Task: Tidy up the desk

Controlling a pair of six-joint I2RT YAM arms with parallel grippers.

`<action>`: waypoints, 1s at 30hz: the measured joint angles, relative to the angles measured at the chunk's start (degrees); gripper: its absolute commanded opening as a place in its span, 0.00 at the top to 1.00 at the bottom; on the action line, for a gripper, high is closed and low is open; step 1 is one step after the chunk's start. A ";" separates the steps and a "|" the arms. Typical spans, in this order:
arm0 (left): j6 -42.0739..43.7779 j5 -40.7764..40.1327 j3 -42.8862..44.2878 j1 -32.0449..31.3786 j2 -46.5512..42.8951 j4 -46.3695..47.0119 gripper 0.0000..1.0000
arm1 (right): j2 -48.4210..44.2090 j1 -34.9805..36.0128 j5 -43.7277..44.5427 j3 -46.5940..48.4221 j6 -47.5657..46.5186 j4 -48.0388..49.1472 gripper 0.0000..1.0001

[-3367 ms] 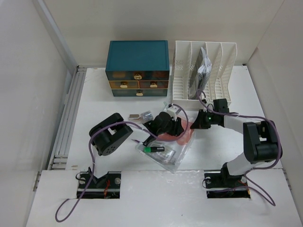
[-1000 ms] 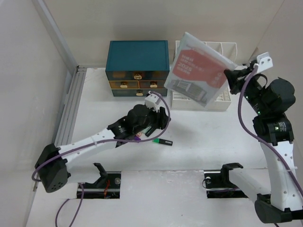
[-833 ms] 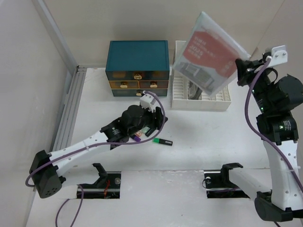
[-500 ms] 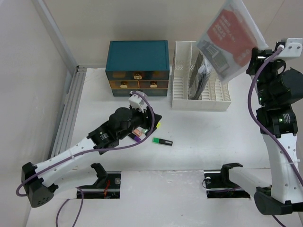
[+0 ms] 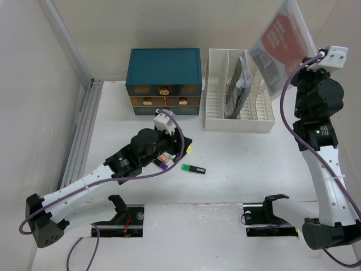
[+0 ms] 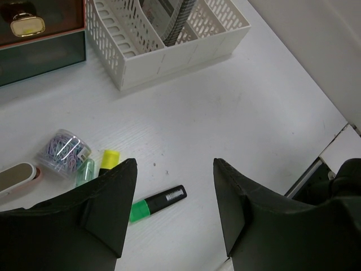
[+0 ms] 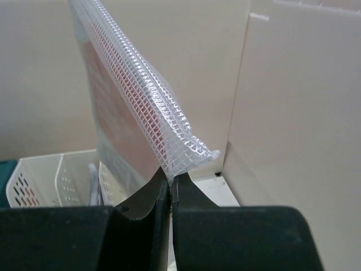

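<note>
The white desk carries small items. My right gripper is shut on the corner of a clear mesh pouch with a red booklet inside, held high above the right end of the white file rack. The pouch edge rises from the closed jaws in the right wrist view. My left gripper is open and empty, hovering over the desk. Below it lie a green highlighter, a yellow highlighter, a jar of paper clips and a small pale eraser-like item.
A teal drawer cabinet stands at the back beside the rack. The rack holds dark papers in a middle slot. The green highlighter lies right of the left gripper. White walls close both sides.
The right arm lifted the pouch from the desk and swung it up and right, now above the rack's right end. The left arm drew back left over the small items.
</note>
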 measured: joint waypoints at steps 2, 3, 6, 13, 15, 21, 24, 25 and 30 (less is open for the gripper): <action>0.00 0.00 -0.15 0.00 0.00 0.00 0.45 | 0.72 0.00 0.79 -1.77 -0.28 1.05 1.00; -0.02 0.00 -0.28 0.00 0.00 -0.02 0.45 | 1.07 -0.02 1.20 -2.58 -0.42 1.36 1.00; -0.02 0.00 -0.39 0.00 0.00 -0.26 0.45 | 2.03 -0.02 2.08 -4.33 -0.85 2.12 1.00; -0.04 0.04 -0.39 0.00 0.00 -0.22 0.45 | 3.02 -0.02 2.01 -6.56 -0.70 3.45 1.00; -0.04 0.22 -0.42 0.00 0.00 -0.22 0.45 | 3.13 -0.02 1.70 -6.93 -0.52 3.78 1.00; -0.04 0.37 -0.42 0.00 0.00 -0.22 0.45 | 4.20 0.15 0.81 -7.76 0.13 4.79 1.00; -0.04 0.37 -0.42 0.00 0.00 -0.24 0.45 | 5.46 0.92 0.61 -8.02 0.28 5.01 1.00; -0.02 0.42 -0.42 0.00 0.00 -0.24 0.45 | 5.86 1.31 0.57 -8.24 0.33 5.01 1.00; -0.04 0.61 -0.42 0.00 -0.44 -0.26 0.45 | 8.31 3.78 0.63 -8.76 0.26 4.96 1.00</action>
